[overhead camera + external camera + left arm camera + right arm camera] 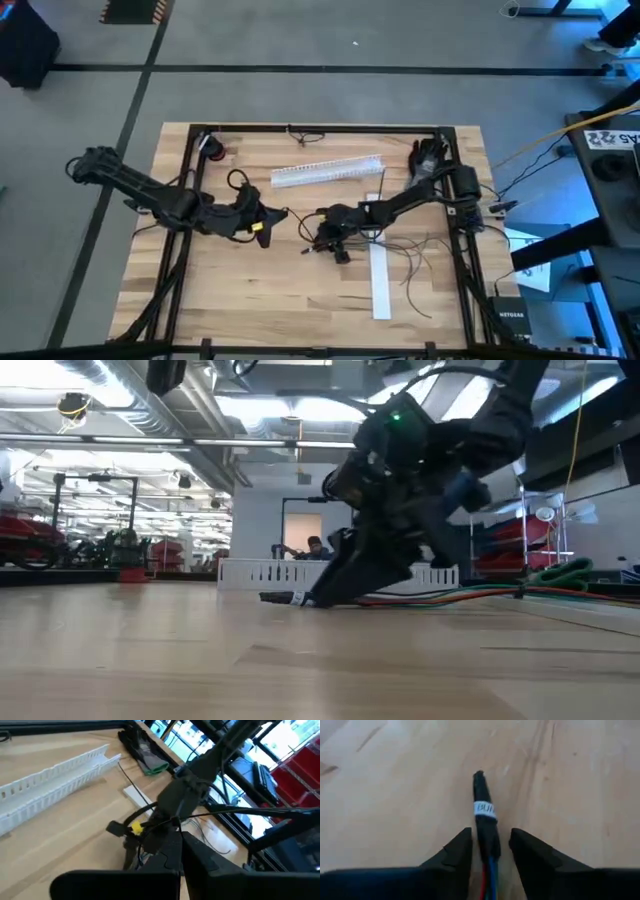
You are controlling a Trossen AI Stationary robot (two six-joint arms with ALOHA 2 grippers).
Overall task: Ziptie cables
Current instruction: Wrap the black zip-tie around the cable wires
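The right gripper [490, 847] is low over the pale wooden worktop [250, 280], its jaws set around, not visibly clamped on, the black connector end of the thin red, green and blue cables [485, 827]. This spot lies just below the white slotted plastic duct [328, 171]. Left gripper [270, 218] hovers beside it; its jaws cannot be made out.

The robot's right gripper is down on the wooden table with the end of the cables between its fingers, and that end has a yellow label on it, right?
Almost. The label is white, as the right wrist view shows. The rest holds: the right gripper is down at the table with the cables between its fingers.
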